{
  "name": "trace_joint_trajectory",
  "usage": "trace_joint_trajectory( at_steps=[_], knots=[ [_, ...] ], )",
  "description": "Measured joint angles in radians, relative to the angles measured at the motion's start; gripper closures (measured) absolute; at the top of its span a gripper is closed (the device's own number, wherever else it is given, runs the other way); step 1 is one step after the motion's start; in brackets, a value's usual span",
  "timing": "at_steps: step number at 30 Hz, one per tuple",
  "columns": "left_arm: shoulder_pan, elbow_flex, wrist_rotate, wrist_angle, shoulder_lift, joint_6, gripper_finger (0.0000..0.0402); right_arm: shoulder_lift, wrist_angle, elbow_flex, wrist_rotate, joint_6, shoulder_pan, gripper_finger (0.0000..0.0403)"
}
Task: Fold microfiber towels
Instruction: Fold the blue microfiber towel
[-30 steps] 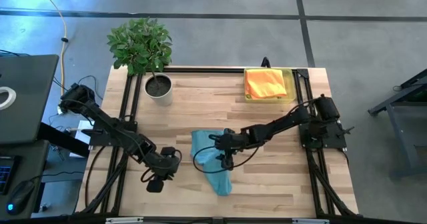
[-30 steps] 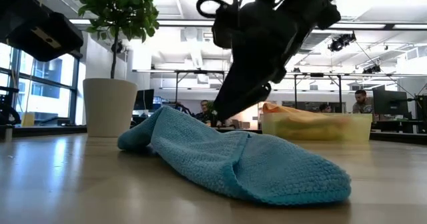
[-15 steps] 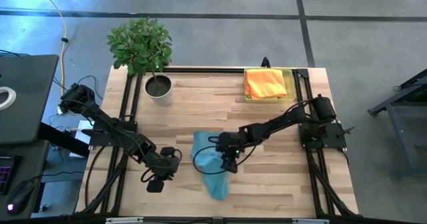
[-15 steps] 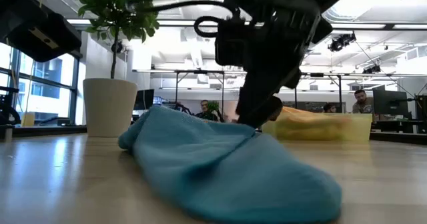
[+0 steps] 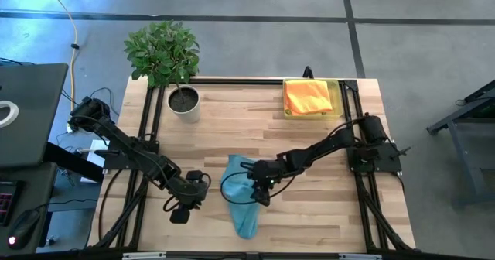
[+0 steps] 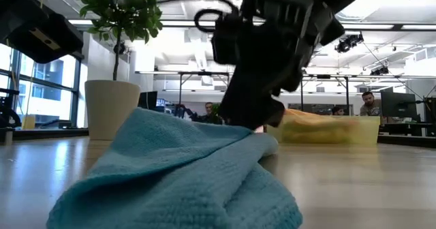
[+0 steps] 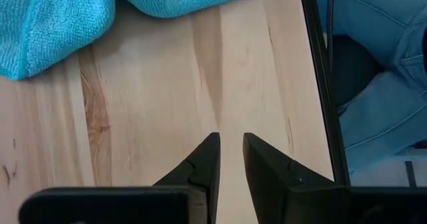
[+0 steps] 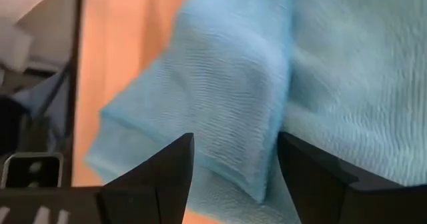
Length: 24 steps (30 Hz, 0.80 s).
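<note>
The right gripper (image 5: 261, 191) sat low over the blue towel (image 5: 240, 198) with its fingers wide apart — the cloth lay right under it, bunched, its long way running toward the table's front edge. The left gripper (image 5: 184, 207) waited just beside the towel, fingers nearly together, holding nothing. I counted one blue towel here — and a folded orange one in the tray (image 5: 337, 97).
</note>
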State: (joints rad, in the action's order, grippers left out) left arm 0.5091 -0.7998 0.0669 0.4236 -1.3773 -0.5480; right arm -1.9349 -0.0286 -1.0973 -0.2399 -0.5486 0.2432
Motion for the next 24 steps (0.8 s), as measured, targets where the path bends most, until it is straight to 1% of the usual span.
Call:
trace_joint_trajectory(
  at_steps=[3,8,11,14,17,19,21,24],
  knots=[
    [0.001,0.000,0.000,0.002,0.000,0.000,0.0343,-0.011,0.029,0.000,0.031,-0.080,0.002,0.0194],
    [0.001,0.000,0.000,0.003,0.000,0.001,0.0343,-0.012,0.042,0.000,0.066,-0.129,0.002,0.0194],
    [0.001,0.000,0.000,0.003,0.000,0.001,0.0343,-0.012,0.021,0.000,0.040,-0.129,0.002,0.0194],
    [0.003,0.000,0.000,0.003,0.000,0.001,0.0343,-0.012,-0.036,0.000,-0.024,-0.128,0.012,0.0194],
    [0.003,0.000,0.000,0.007,0.000,0.001,0.0343,-0.012,-0.082,0.000,-0.034,-0.127,0.025,0.0194],
    [0.002,0.000,0.000,0.007,0.000,0.001,0.0343,-0.012,-0.094,0.000,-0.018,-0.127,0.030,0.0196],
    [0.003,0.000,0.000,0.007,0.000,0.001,0.0343,-0.012,-0.093,0.000,0.025,-0.134,0.035,0.0203],
    [0.002,0.000,0.000,0.007,0.000,0.001,0.0343,-0.012,-0.085,0.000,0.086,-0.162,0.041,0.0231]
  ],
)
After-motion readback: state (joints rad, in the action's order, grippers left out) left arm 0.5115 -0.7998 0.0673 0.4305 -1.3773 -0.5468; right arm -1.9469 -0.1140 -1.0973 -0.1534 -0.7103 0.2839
